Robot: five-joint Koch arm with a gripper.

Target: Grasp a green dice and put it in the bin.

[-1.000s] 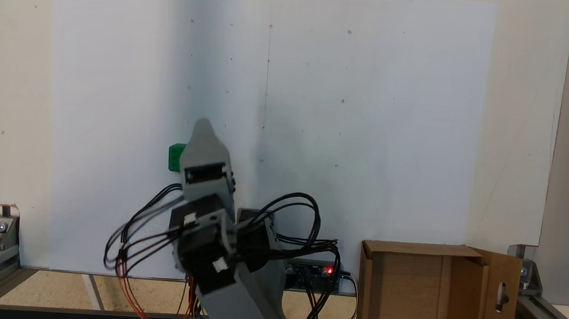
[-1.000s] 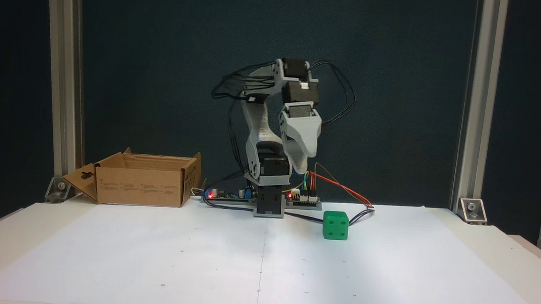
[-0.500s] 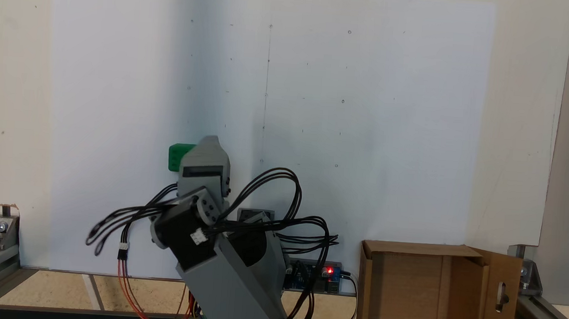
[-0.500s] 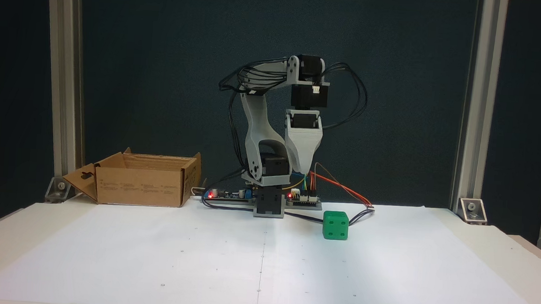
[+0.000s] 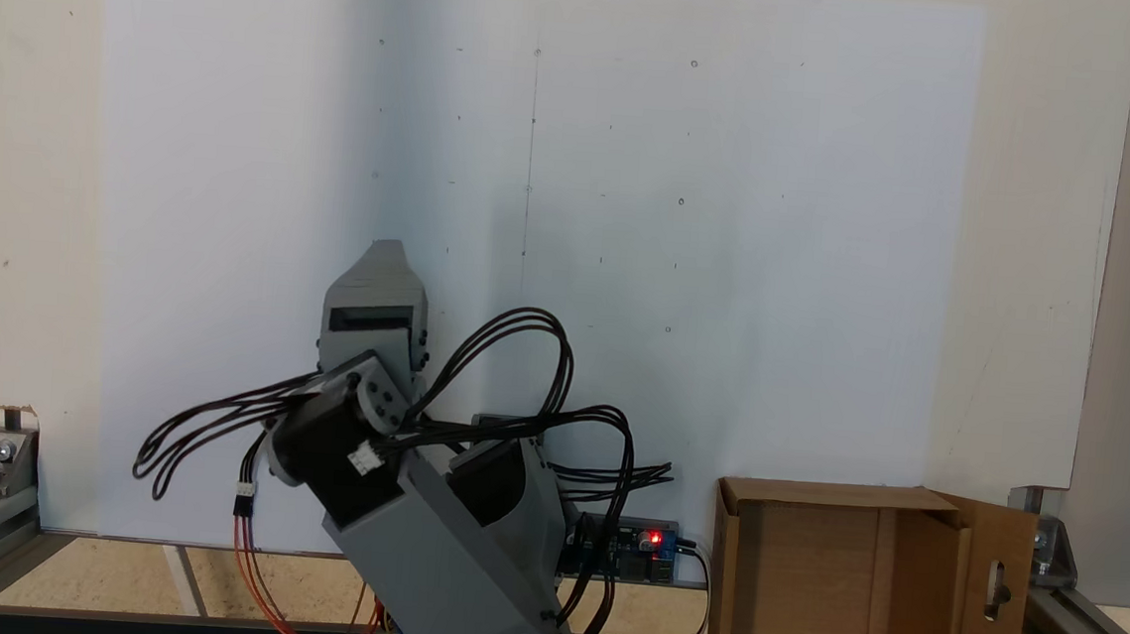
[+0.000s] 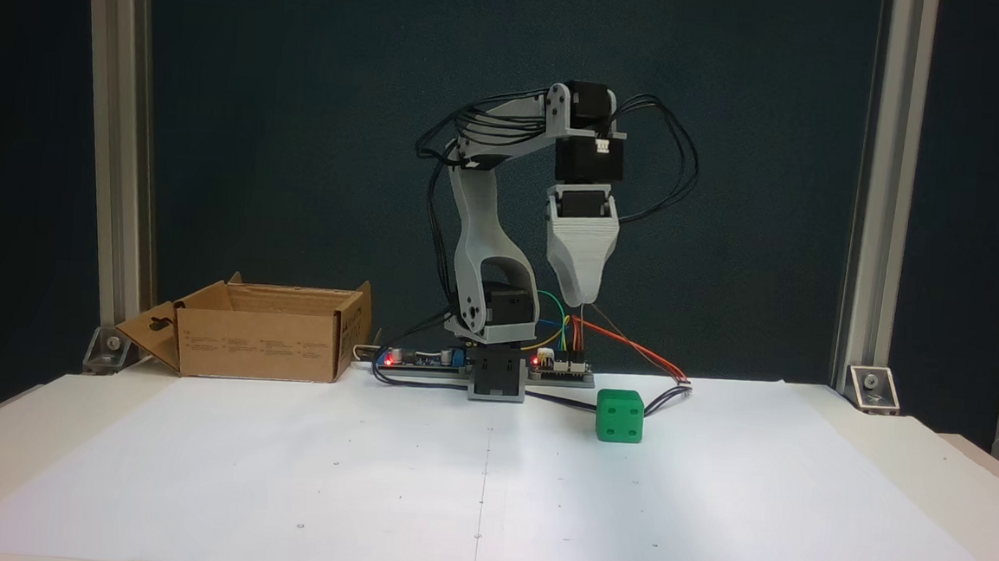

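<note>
Nearest us sits the green dice [image 6: 620, 415] on the white paper [image 6: 366, 480]. Our gripper [image 6: 582, 298] hangs above it and a little left, holding nothing; we cannot tell its opening. Further back left stands the cardboard box [image 6: 257, 339].

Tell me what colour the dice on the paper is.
Bright green with darker green pips; the dice shows best in a fixed view facing the arm.

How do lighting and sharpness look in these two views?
In a fixed view from above, the white paper is evenly lit, with a soft vertical shadow band near its centre; arm and cardboard box are sharp. In a fixed view from the front, the dark backdrop contrasts strongly; green dice is crisp, no glare.
</note>
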